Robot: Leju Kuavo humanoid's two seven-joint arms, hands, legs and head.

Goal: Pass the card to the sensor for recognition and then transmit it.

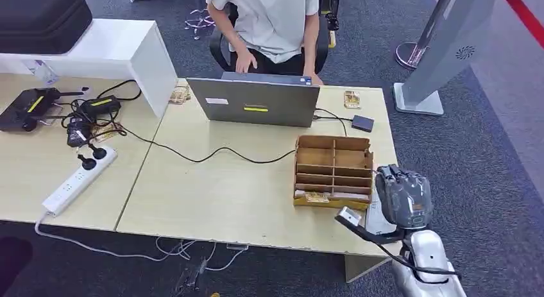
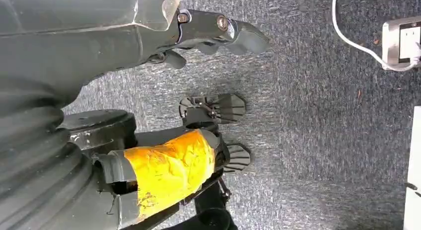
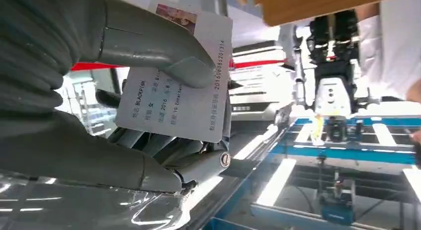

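Right hand [image 3: 99,115] pinches the card [image 3: 178,86] between thumb and fingers [image 3: 164,150] beside the cardboard organizer [image 1: 333,172], so I judge presenting it to the sensor comes next.

Grey ribbed robot hand [image 1: 404,195], silver forearm [image 1: 428,262], black cable [image 1: 385,249]

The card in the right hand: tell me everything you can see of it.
The card is a white, thin, stiff-looking rectangle with rounded corners, printed with rows of small dark text, a long number along one edge and a colour photo at one end. The right hand holds it, thumb pressed across its printed face and dark fingers behind. It is off the table, touching nothing else.
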